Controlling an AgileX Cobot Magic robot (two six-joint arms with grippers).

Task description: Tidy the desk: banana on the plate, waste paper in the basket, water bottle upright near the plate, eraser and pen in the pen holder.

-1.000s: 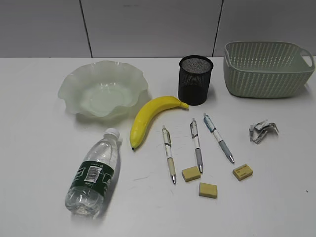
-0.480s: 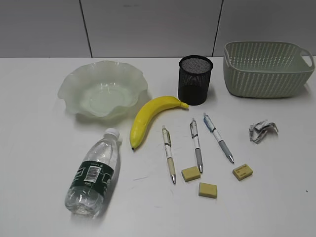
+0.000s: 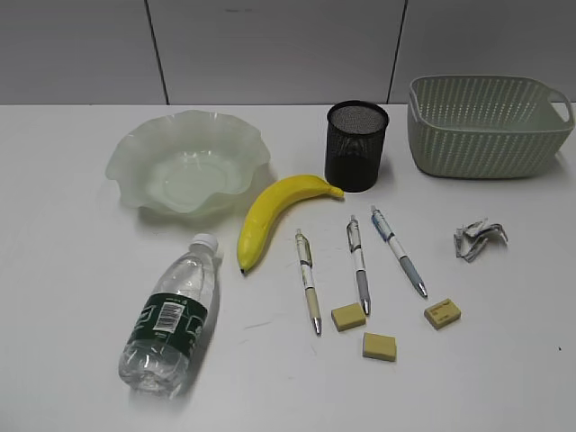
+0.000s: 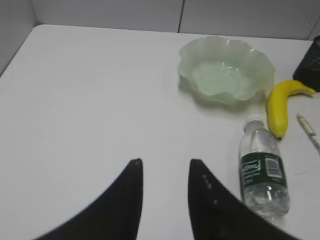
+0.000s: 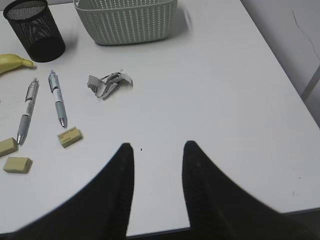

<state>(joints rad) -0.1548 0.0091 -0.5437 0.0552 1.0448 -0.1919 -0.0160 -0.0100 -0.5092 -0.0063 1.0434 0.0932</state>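
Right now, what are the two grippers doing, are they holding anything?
Left gripper: open, holding nothing, above bare desk.
Right gripper: open, holding nothing.

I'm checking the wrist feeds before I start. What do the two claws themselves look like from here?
Only the fingers show. The left claw has two black fingers, broad low in the picture and tapering to rounded tips; small dots mark one inner edge. The right claw looks the same: two plain matte black fingers. No cables, labels or arm links are visible, and neither claw appears in the exterior view.

exterior: slanted down, frontal | wrists: high, forward | shared: banana (image 3: 274,216)
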